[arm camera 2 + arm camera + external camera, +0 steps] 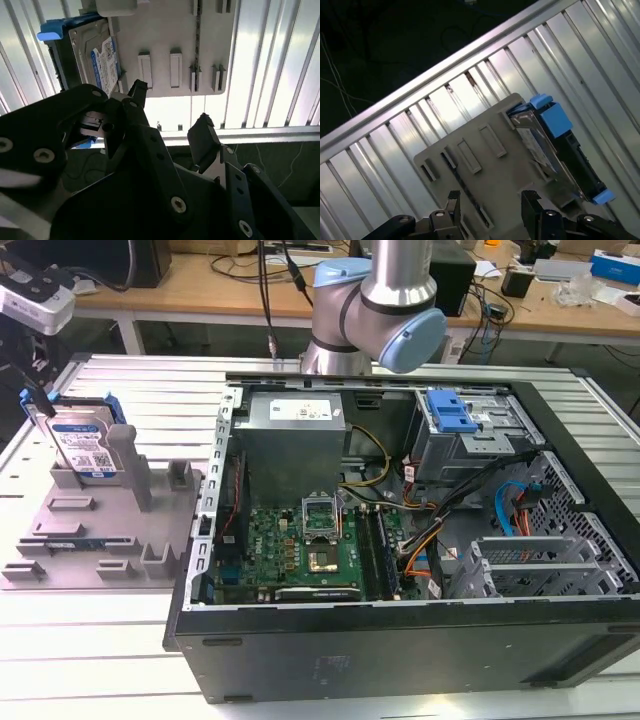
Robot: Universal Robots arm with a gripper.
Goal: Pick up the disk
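Observation:
The disk (85, 447) stands on edge in the grey slotted fixture tray (110, 540) on the exterior view's left: silver, with a white-and-blue label and blue side rails. My gripper (37, 398) hangs just above the disk's end on the exterior view's left. In both wrist views the black fingers are spread apart with nothing between them. In the second wrist view the gripper (170, 107) hovers over the tray (165, 30) with the disk (95, 55) off to one side. The first wrist view has the gripper (491, 197) over the tray (470, 145), the disk (547, 142) beside it.
An open computer case (400, 510) fills the exterior view's middle and right, with a blue-handled drive cage (450, 415) inside. The arm's base (370, 300) rises behind the case. The tray and case rest on a ribbed metal table (100, 650). Cluttered benches stand behind.

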